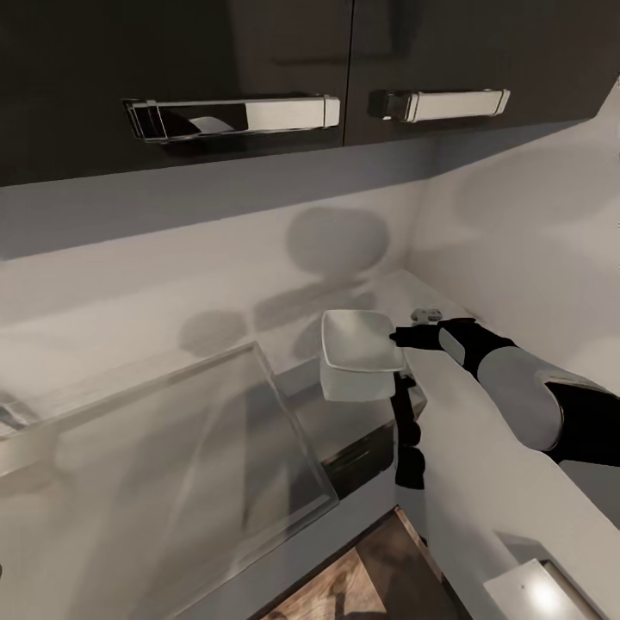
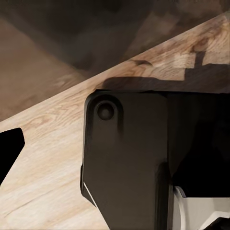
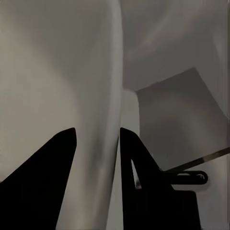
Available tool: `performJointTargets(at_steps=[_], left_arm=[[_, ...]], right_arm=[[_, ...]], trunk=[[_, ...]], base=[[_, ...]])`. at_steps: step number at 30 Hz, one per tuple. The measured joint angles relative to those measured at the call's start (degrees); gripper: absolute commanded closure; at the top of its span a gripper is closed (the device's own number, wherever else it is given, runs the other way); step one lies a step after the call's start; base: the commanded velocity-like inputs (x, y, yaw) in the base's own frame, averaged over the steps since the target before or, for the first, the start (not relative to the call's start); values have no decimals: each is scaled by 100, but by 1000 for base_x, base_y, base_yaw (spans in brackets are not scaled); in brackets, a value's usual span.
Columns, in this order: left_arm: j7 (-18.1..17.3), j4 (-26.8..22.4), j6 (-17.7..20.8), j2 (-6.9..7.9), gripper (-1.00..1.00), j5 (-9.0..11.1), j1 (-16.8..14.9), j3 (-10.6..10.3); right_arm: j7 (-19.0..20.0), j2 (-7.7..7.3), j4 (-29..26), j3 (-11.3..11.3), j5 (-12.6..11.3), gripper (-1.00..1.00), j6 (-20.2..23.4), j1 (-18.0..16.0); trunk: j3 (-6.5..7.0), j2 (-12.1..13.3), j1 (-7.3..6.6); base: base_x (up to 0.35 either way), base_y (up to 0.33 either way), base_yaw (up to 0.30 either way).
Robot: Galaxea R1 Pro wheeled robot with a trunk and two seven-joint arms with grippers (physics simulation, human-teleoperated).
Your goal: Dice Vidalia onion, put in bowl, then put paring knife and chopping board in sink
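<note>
Above countertop [image 1: 362, 422] — right end effector [image 1: 403, 337] grips bowl [image 1: 357, 353].

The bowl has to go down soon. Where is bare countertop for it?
The right gripper holds the bowl by its rim. Bare countertop lies between the wall and the sink. It is tighter in the corner by the right arm.

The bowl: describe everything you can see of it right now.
The bowl is white, squarish with rounded corners, fairly deep, smooth and glossy like ceramic or plastic. It looks empty. It appears lifted and slightly tilted over the countertop, near the corner of the walls. The right claw pinches its rim on the side facing the right arm; in the right wrist view the rim runs between the two dark fingers.
</note>
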Motion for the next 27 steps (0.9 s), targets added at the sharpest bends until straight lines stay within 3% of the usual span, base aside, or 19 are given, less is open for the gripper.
performJointTargets(at_steps=[27], left_arm=[[1,-97,0,0,-100,-1,-2,7]], right_arm=[[-171,57,-30,54,11,100,-168,1]], trunk=[[243,1,0]], base=[[0,0,0]])
